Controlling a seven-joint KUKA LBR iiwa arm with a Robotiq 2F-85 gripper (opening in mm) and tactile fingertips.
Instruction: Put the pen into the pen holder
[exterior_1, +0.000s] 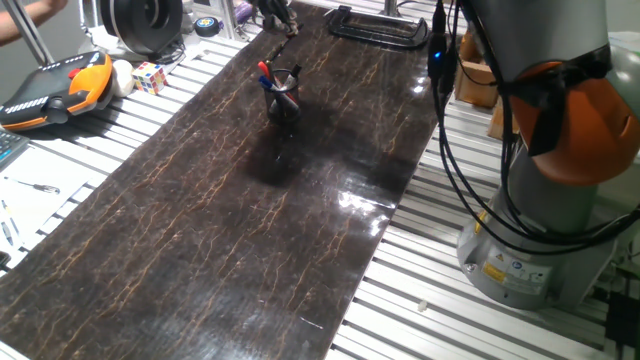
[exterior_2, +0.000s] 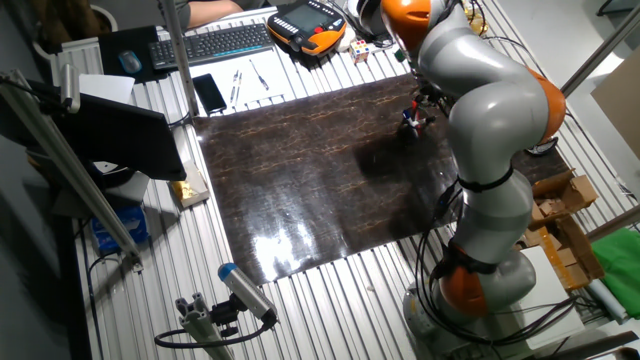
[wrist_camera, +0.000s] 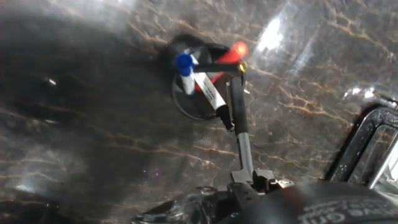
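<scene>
Above the pen holder (wrist_camera: 202, 84), your claw (wrist_camera: 245, 186) is gripping the pen (wrist_camera: 239, 121) by its upper end. Its far end is hanging at the cup's rim beside the red pen (wrist_camera: 224, 61) and blue pen (wrist_camera: 186, 70), so it is lining up to drop inside.

My workplace is a robotics lab: a slatted aluminium bench (exterior_2: 300, 300) carries a dark marbled mat (exterior_1: 230, 230), with a teach pendant (exterior_1: 50, 90), keyboard (exterior_2: 210, 42), Rubik's cube (exterior_1: 150, 76) and trailing cables (exterior_1: 470, 190) around my base (exterior_1: 530, 260).
</scene>
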